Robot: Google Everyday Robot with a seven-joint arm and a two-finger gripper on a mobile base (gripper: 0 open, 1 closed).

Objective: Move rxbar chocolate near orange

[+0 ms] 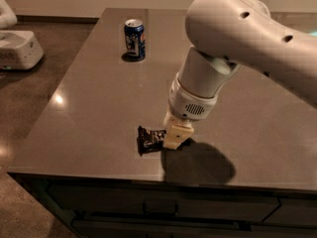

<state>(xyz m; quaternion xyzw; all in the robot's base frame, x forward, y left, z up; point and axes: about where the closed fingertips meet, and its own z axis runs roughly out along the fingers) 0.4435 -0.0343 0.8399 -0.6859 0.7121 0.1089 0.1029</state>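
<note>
The rxbar chocolate [149, 139], in a dark shiny wrapper, lies flat on the grey-brown table [94, 103] near its front edge. My gripper [175, 135] hangs down at a slight tilt from the big white arm [233, 38]. Its cream-coloured tip sits at the bar's right end and covers that end. I cannot see whether it holds the bar. The orange is out of view. The arm hides much of the right half of the table.
A blue soda can [134, 38] stands upright at the far left of the table. A white machine [17, 48] sits on the floor to the left. The table's front edge [99, 171] is just in front of the bar, with drawers below.
</note>
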